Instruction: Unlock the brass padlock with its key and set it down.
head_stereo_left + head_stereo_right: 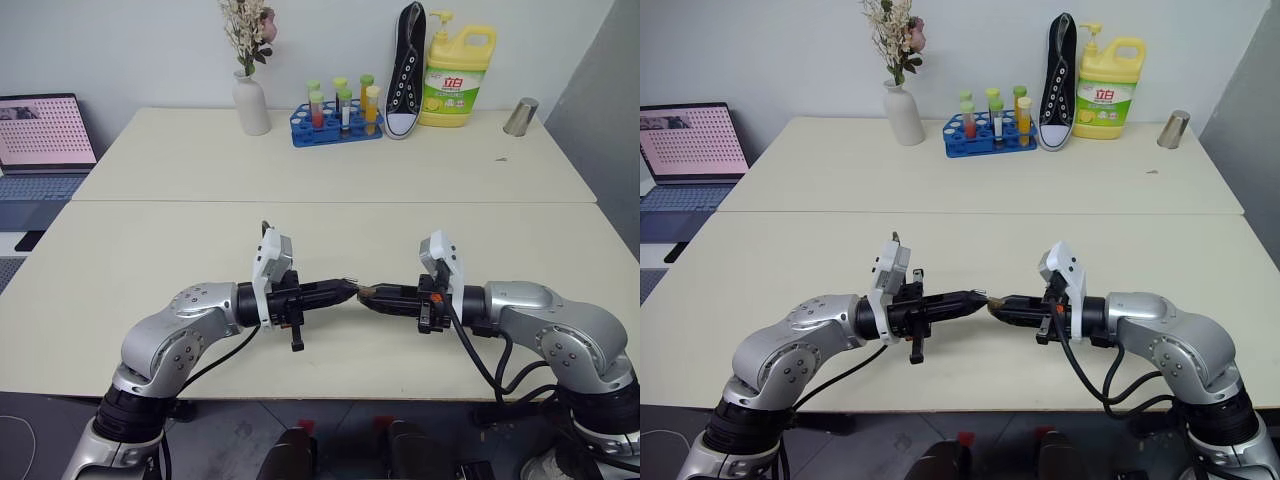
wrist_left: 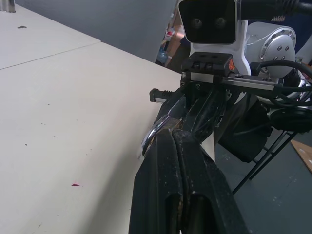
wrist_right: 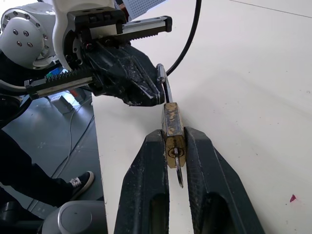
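Right now the right gripper [image 3: 174, 146] pinches the small brass-coloured metal padlock [image 3: 173, 130] between its two black fingers, held in the air above the cream table [image 1: 150, 250] near its front edge. The thin silvery key [image 3: 179, 176] sits in the keyhole w/ its bow hanging free. The left gripper [image 3: 146, 92], jaws fully closed, is empty beside the thin silvery U-shaped shackle [image 3: 165, 87]. Risk: left pulls off-axis or before the key has turned, so the lock twists in the right's pads and the key drops out, or the whole thing falls to the table.
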Robot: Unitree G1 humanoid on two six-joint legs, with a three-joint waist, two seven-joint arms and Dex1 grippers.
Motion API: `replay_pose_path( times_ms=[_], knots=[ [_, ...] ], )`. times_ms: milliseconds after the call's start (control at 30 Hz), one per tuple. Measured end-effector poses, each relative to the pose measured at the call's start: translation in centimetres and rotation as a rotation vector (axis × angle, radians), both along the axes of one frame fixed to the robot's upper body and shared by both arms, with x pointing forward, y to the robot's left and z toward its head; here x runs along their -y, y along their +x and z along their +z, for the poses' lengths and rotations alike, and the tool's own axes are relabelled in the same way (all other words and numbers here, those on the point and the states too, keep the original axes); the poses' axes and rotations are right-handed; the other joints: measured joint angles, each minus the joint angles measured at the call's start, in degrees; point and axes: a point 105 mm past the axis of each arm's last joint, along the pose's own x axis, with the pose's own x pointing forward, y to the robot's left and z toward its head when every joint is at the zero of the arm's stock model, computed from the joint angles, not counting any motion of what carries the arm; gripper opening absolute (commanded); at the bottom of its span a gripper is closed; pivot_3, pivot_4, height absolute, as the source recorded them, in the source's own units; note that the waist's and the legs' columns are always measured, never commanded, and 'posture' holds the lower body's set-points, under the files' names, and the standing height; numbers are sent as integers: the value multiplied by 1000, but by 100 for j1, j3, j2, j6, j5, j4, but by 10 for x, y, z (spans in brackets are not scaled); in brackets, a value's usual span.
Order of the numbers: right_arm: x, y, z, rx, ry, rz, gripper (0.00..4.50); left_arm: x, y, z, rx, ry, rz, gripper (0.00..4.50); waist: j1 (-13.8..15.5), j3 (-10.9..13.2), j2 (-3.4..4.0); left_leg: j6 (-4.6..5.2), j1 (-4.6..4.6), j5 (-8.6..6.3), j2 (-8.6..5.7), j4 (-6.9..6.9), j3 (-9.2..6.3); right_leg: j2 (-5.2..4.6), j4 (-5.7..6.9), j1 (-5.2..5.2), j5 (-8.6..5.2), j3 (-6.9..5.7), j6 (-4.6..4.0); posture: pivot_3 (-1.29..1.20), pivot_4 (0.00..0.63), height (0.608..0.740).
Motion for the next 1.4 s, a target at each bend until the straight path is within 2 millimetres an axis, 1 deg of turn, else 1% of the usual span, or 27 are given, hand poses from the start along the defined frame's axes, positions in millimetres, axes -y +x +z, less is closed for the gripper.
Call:
replay_pose_path(
  times_ms=[100, 200, 267, 367, 400, 467, 500, 567, 633, 700, 800, 933, 1000, 1100, 1167, 1233, 1267, 1300, 1400],
  knots=[
    [0, 0, -1, -2, 0, 1, 129, 0, 1, 0, 14, 9, 9, 0, 0, 0, 0, 0, 0, 0, 0, 0, 0, 0, 0, 0, 0, 0, 0, 0, 150, 740],
    [2, 1, -2, -5, -8, -8, 129, -7, 5, -2, 88, 84, 33, 0, -2, 0, 0, 0, 0, 0, -1, -2, 2, 1, 0, -1, 0, 1, 0, 0, 150, 740],
    [2, 2, -3, -7, -10, -15, 129, -13, 6, -3, 185, 148, 50, 0, -2, 0, 1, 0, 0, 0, -1, -2, 3, 0, -1, -1, 0, 2, 0, 0, 150, 740],
    [2, 1, -3, -14, -4, -11, 129, -23, 4, -9, 341, 258, 45, 0, 2, 2, 3, -1, 0, 0, 2, -6, 4, 0, -4, -2, 0, 3, -2, 0, 150, 740],
    [1, 2, -3, -23, 4, -9, 129, -28, 0, -12, 433, 305, 24, 0, 1, 2, 3, -1, 1, 0, 2, -8, 7, 0, -9, -1, 0, 3, -2, 0, 150, 740],
    [3, 4, -6, -46, 3, -20, 129, -40, -5, -25, 568, 401, -18, 387, 3, 4, 7, -1, 1, 0, 5, -12, 10, -3, -12, -2, 0, 7, -4, 0, 150, 740],
    [4, 6, -8, -63, -1, -27, 129, -48, -7, -34, 617, 450, -35, 628, 11, 5, 9, -1, 0, 0, 6, -13, 9, -4, -15, -2, -1, 5, -5, 0, 150, 740],
    [5, 8, -11, -84, -3, -34, 129, -56, -8, -46, 642, 483, -46, 1149, 25, 5, 9, 0, -3, 0, 10, -13, 6, -7, -17, -1, -1, 4, -5, 0, 150, 740],
    [4, 12, -13, -110, -1, -35, 129, -58, -8, -49, 665, 481, -49, 1745, 20, 6, 9, 1, -4, -1, 12, -13, 5, -10, -18, -1, -1, 3, -4, 0, 150, 740],
    [-3, 14, -16, -144, 4, -23, 129, -56, -9, -48, 705, 461, -52, 2341, 18, 5, 9, 1, -4, -1, 11, -13, 5, -11, -17, -1, -1, 2, -4, 0, 150, 740],
    [-14, 20, -26, -207, 3, -13, 129, -58, -10, -50, 735, 462, -46, 3269, 7, 6, 10, 1, -3, -1, 9, -14, 4, -10, -14, -4, -1, 1, -4, 0, 150, 740],
    [-25, 31, -40, -288, -18, -33, 129, -59, -9, -53, 726, 454, -16, 4475, -8, 6, 11, 1, 0, -1, 6, -14, 4, -6, -8, -5, -1, 0, -4, 0, 150, 740],
    [-29, 38, -46, -315, -38, -49, 129, -62, -12, -57, 732, 475, -26, 4493, -16, 7, 12, 1, -1, -1, 3, -14, 4, -5, -6, -7, -1, 2, -4, 0, 150, 740],
    [-29, 46, -57, -338, -83, -76, 129, -66, -15, -64, 729, 501, -39, 4493, -13, 8, 14, 1, -1, -1, 3, -15, 3, -5, -5, -8, -1, 1, -4, 0, 150, 740],
    [-30, 52, -63, -337, -116, -91, 129, -66, -16, -64, 734, 503, -41, 4493, -14, 8, 14, 1, -1, -1, 3, -15, 3, -5, -5, -8, -1, 1, -4, 0, 150, 740],
    [-30, 57, -68, -302, -168, -95, 917, -65, -15, -64, 735, 495, -29, 4500, -14, 9, 15, 1, -1, -1, 1, -15, 3, -5, -4, -9, -1, 2, -4, 0, 150, 740],
    [-27, 58, -70, -277, -197, -98, 1153, -64, -15, -64, 734, 494, -28, 4500, -15, 9, 15, 1, -1, -1, 1, -15, 3, -5, -4, -9, -1, 1, -4, 0, 150, 740],
    [-23, 61, -72, -235, -239, -95, 1559, -64, -14, -64, 730, 494, -26, 4500, -14, 9, 15, 1, -1, -1, 0, -15, 3, -5, -5, -9, -1, 0, -4, 0, 150, 740],
    [-15, 63, -68, -129, -300, -51, 2612, -64, -10, -65, 685, 487, 5, 4500, -8, 9, 16, 1, 0, -1, -1, -14, 1, -6, -5, -7, -1, -2, -3, 0, 150, 740]
  ],
)
